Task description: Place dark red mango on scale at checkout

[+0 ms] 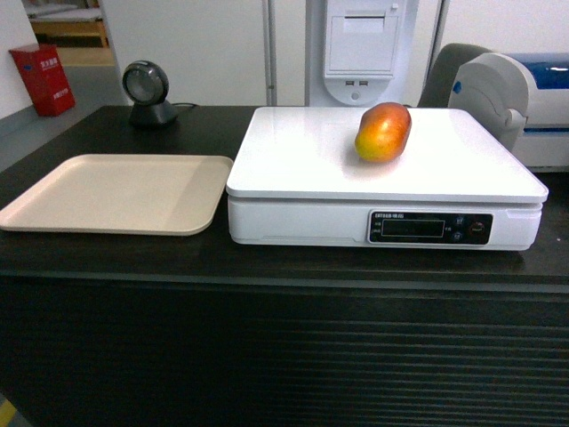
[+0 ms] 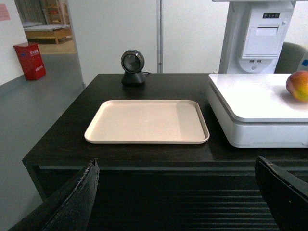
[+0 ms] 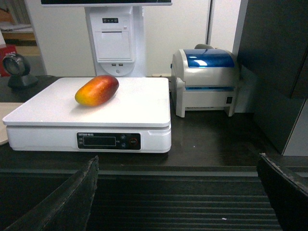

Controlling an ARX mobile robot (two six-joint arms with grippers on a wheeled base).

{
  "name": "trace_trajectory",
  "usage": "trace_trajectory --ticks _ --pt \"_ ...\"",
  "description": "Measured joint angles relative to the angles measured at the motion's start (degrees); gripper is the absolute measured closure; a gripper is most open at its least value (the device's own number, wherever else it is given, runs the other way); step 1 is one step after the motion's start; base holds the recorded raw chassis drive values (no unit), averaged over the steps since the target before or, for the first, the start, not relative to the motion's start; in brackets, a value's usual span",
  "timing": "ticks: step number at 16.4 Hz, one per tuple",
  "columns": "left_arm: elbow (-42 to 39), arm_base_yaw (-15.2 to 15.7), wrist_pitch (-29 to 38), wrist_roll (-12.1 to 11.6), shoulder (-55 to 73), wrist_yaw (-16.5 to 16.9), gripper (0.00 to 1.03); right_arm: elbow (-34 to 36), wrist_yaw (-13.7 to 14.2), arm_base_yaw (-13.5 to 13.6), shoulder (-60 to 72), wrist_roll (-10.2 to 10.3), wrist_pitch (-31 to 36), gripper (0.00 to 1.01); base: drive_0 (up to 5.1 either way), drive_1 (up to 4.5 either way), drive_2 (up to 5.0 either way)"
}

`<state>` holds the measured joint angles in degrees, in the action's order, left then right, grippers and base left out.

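Dark red mango (image 1: 383, 132) lies on scale (image 1: 311, 165) atop bench (image 1: 116, 253). Left gripper (image 2: 180, 202) and right gripper (image 3: 180, 199) fingers spread wide, empty.

The counter (image 1: 107, 258) is viewed from the front, slanting down, by the head camera. Both wrist cameras are held low and back from its ribbed front, facing forward: left toward the tray (image 2: 147, 121), right toward the scale (image 3: 91, 113), which is shared by all views.

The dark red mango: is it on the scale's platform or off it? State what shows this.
On. The dark red mango lies on its side on the white platform of the scale, near the middle; no gripper touches it.
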<state>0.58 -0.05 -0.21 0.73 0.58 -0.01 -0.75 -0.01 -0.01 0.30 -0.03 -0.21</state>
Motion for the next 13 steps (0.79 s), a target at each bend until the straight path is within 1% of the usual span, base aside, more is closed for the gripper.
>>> trace_trajectory --ticks 13 --pt "0.0 0.0 0.0 0.0 0.0 0.0 0.05 0.0 0.0 0.0 0.0 0.0 0.0 0.03 0.0 0.00 0.0"
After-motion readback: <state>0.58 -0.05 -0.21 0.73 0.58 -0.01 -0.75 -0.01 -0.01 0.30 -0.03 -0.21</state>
